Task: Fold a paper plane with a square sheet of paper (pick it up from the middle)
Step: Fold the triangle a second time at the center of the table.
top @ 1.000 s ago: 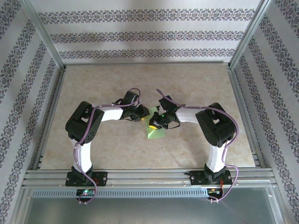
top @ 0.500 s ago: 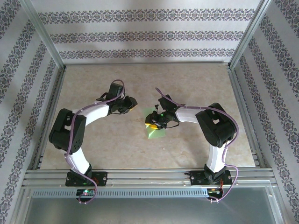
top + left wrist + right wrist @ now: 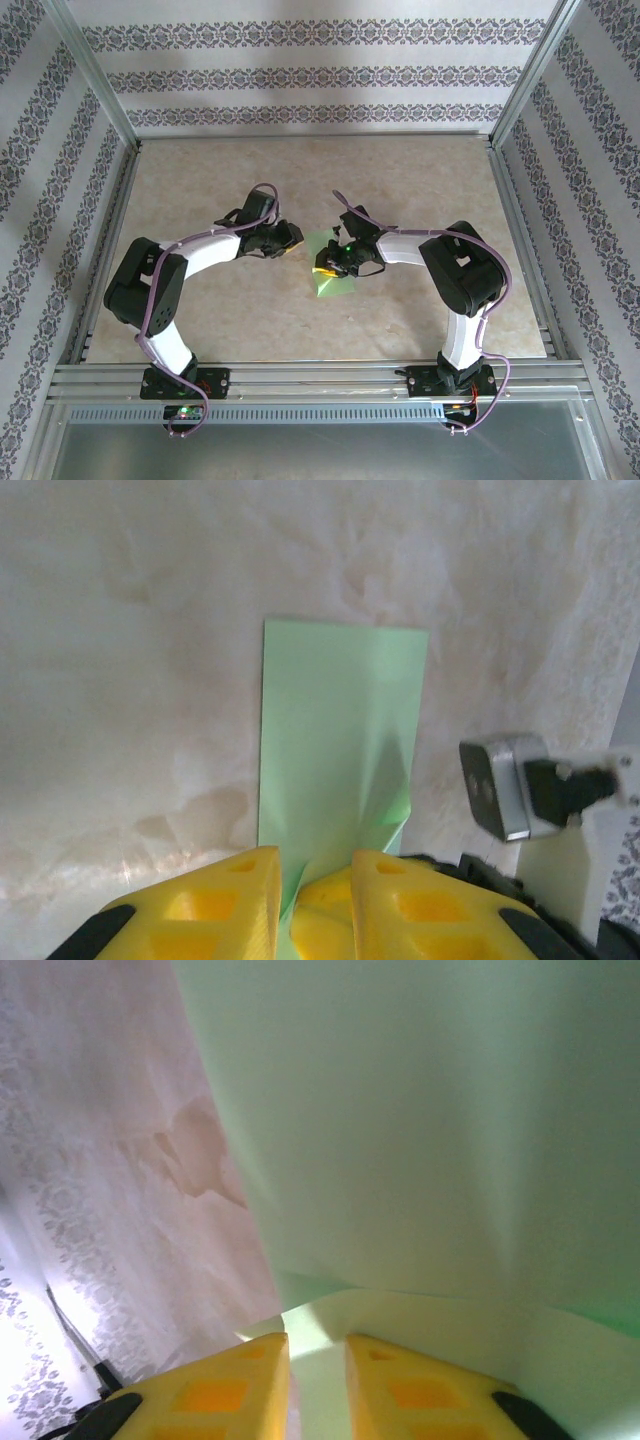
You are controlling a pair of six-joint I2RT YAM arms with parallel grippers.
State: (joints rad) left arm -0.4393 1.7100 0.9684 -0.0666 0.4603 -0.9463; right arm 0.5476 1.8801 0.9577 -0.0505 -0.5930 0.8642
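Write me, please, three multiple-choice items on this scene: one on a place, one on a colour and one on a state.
1. Where on the table is the sheet of paper?
A. Near the middle, at the right gripper.
B. In the far left corner.
C. On the near rail.

2. What colour are the fingers in the left wrist view?
A. Black.
B. Yellow.
C. Blue.

3. What state is the paper in?
A. Crumpled into a ball.
B. Torn in two.
C. A narrow creased strip.

Answers: 1 A, green shows beside the right gripper mid-table; 2 B, both are yellow; 3 C, the left wrist view shows a creased strip longer than wide.
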